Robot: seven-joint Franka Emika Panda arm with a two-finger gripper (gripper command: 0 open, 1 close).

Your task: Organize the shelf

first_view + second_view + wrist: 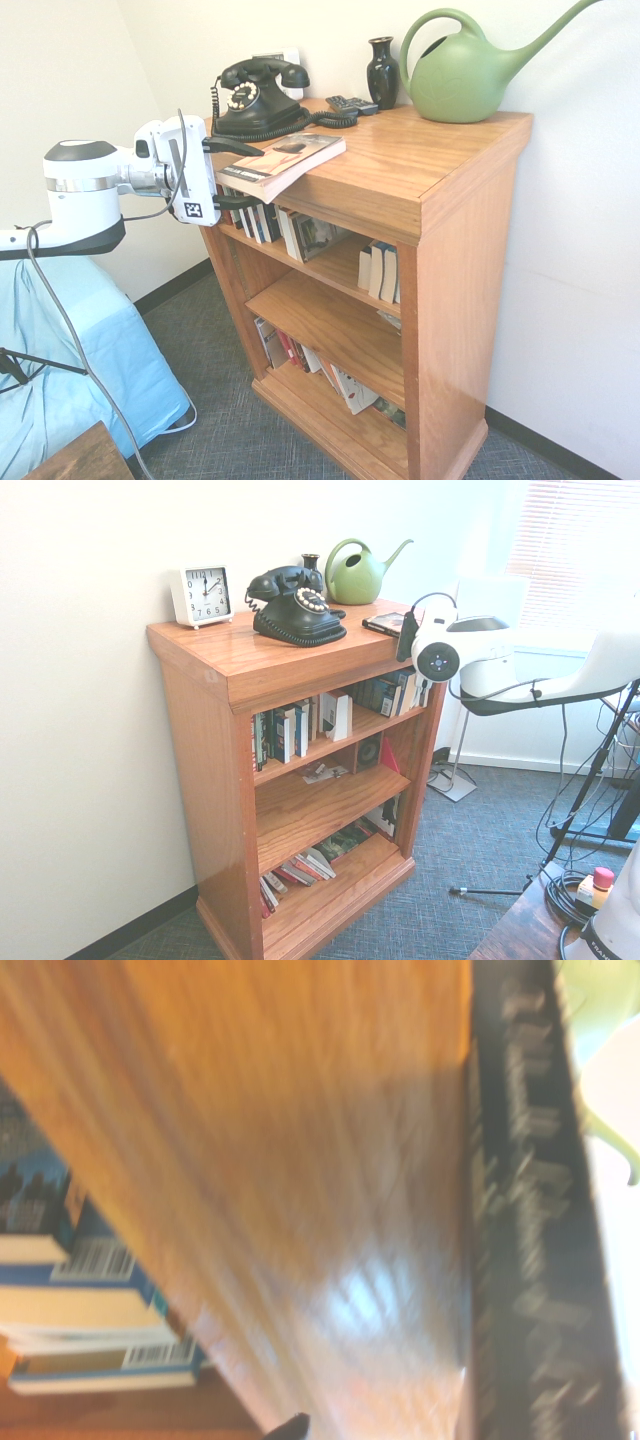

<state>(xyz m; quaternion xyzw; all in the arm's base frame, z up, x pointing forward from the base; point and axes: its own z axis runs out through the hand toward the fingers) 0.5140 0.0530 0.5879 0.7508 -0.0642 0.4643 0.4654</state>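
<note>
At the near left of the oak bookcase [460, 230], books fill parts of its inner levels; the gripper [236, 175] has its fingers spread above and below the near end of a paperback [290, 165] lying on top. Beyond sit a black rotary telephone [256, 105], left, then a dark vase [382, 75] and green watering can [460, 80], right.

Telephone [257, 100] behind the paperback [285, 165]

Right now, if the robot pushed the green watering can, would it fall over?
Probably not easily: the watering can has a wide, rounded body sitting low on the shelf top. It may swing round or tip a little toward its long spout, which sticks out far to one side. It looks like plastic, so it's likely light and might slide.
</note>
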